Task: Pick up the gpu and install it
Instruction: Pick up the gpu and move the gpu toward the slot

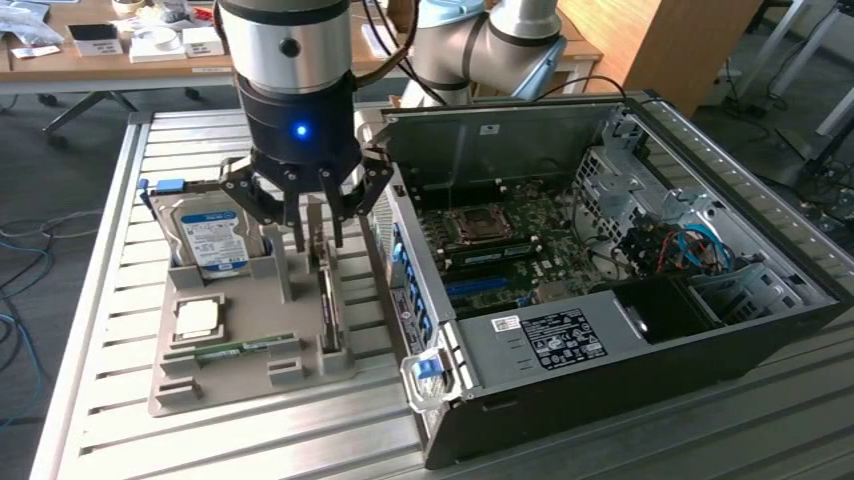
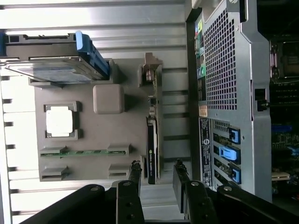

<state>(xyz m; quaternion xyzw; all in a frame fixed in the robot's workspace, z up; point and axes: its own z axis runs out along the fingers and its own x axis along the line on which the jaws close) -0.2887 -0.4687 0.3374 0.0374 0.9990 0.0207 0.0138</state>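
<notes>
Exterior view. The arm is hanging its end effector [image 1: 318, 242] over a grey tray [image 1: 254, 300] that is lying on the slatted metal bench [image 1: 94, 350]. The fingers are standing well apart and gripping nothing. Right beneath them the gpu [image 1: 327, 305] is standing on edge in a slot along the tray's side nearest the computer case [image 1: 641, 340]. Whether the fingertips are touching the card, I cannot tell from here. A hard drive [image 1: 211, 240] with a blue label is leaning upright at the tray's far end, on the exterior view's left of the end effector. A processor chip [image 1: 198, 318] is lying flat in its pocket, and a green memory stick [image 1: 247, 348] is sitting nearer the front. The case is lying open, its motherboard facing up.

Wrist view. The end effector [image 2: 157, 163] is looking straight down on the tray [image 2: 93, 135]. Its two dark fingers [image 2: 135, 175] are straddling one end of the gpu [image 2: 152, 144], with a gap showing on each side. The card is resting in its slot, seen edge-on as a thin dark strip. The hard drive [image 2: 56, 70], processor chip [image 2: 59, 121] and memory stick [image 2: 84, 152] are sitting in their own places. The case's perforated rear panel [image 2: 224, 70] is running alongside the tray, just beside the gpu's slot.
</notes>
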